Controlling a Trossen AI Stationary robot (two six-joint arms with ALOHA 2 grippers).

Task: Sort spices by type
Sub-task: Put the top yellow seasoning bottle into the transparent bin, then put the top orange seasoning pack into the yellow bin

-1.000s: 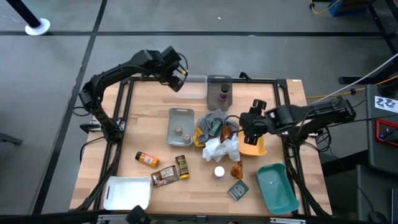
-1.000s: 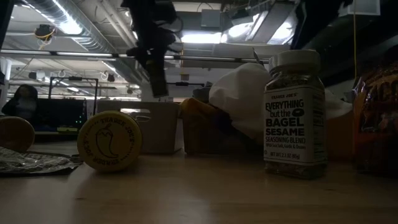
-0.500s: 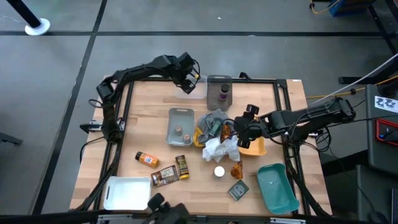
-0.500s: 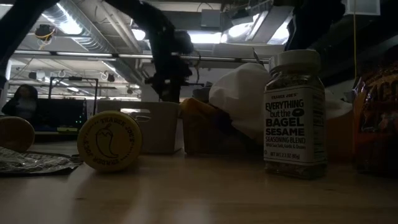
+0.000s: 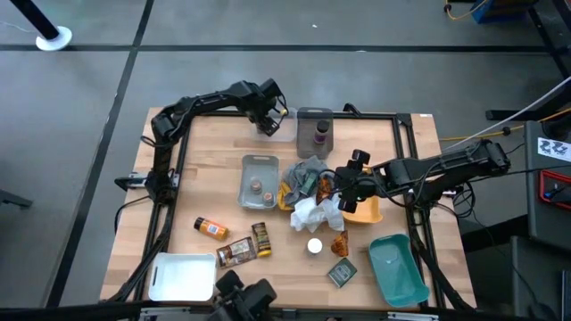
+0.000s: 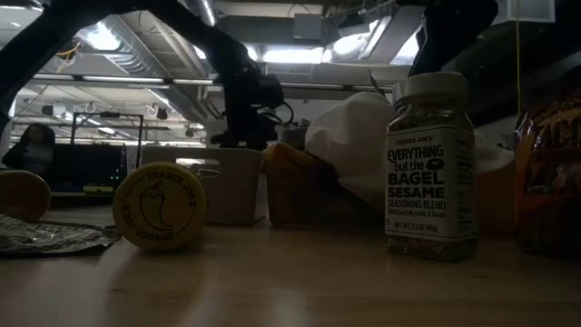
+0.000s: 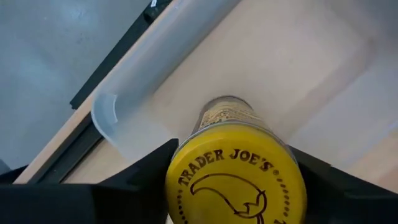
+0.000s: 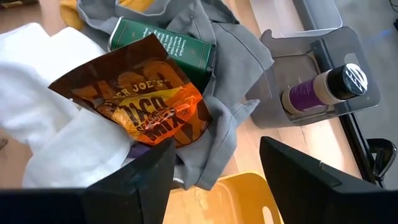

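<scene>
Standing upright in the clear tray [image 7: 134, 93] at the desk's far edge, the yellow-lidded jar [image 7: 235, 171] sits between the left hand's [image 5: 266, 119] fingers, presumably for release; grip uncertain. The right hand [image 8: 214, 180] gapes empty over the taco-mix packet [image 8: 140, 102].

The yellow lid [image 7: 235, 176] of a jar is showing "TRADER JOE'S" in dark letters over a little drawing. The orange packet [image 8: 142, 96] is reading "TRADER JOE'S TACO MIX", partly creased. The clear jar [image 6: 430, 166] is saying "TRADER JOE'S EVERYTHING but the BAGEL SESAME SEASONING BLEND". The green tin [image 8: 165, 46] is carrying pale print too small to read.
</scene>
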